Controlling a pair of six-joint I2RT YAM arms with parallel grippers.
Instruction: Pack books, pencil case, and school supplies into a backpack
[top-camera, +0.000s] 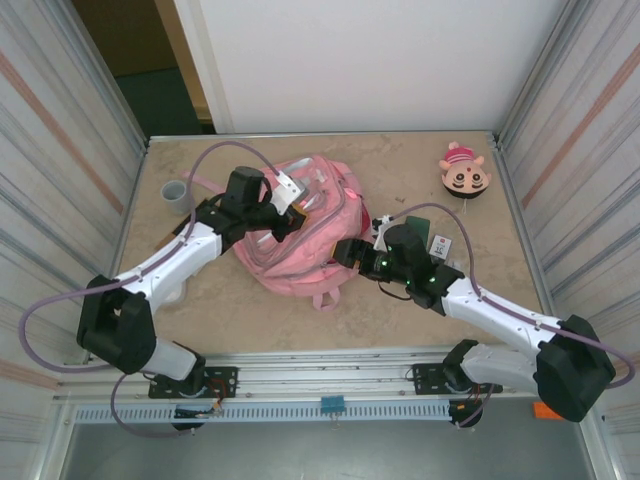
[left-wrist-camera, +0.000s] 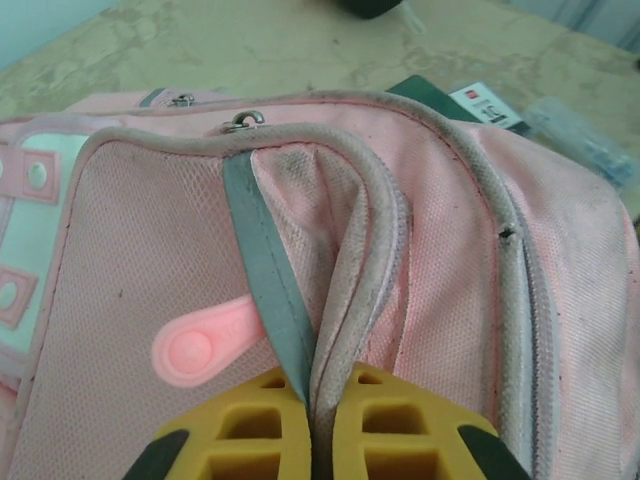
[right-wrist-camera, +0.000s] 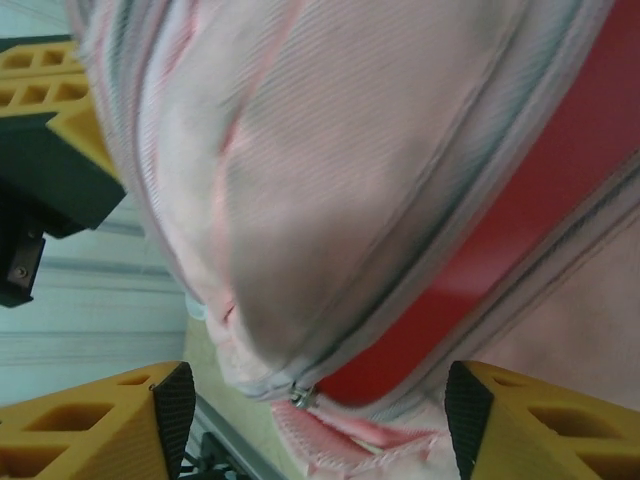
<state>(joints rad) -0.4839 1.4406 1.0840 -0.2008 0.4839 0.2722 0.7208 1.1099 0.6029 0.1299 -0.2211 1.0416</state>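
Note:
The pink backpack (top-camera: 300, 235) lies mid-table. My left gripper (top-camera: 289, 211) is shut on its grey-piped pocket rim (left-wrist-camera: 350, 290), its yellow fingers (left-wrist-camera: 255, 430) pinching the fold beside a pink zip tab (left-wrist-camera: 200, 345). My right gripper (top-camera: 347, 250) stands open at the backpack's right side, its jaws wide apart around the zipped edge, touching nothing (right-wrist-camera: 315, 400). A metal zip slider (right-wrist-camera: 300, 395) hangs between them, and a red band (right-wrist-camera: 500, 260) shows in the open zip. The dark green book peeks out behind the backpack. A pale bluish school supplies item (left-wrist-camera: 580, 140) lies beyond.
A small grey cup (top-camera: 177, 195) stands at the back left. A round cartoon-face toy (top-camera: 464, 172) sits at the back right. Corrugated metal walls (top-camera: 60, 150) close in both sides. A metal rail (top-camera: 330, 375) runs along the near edge.

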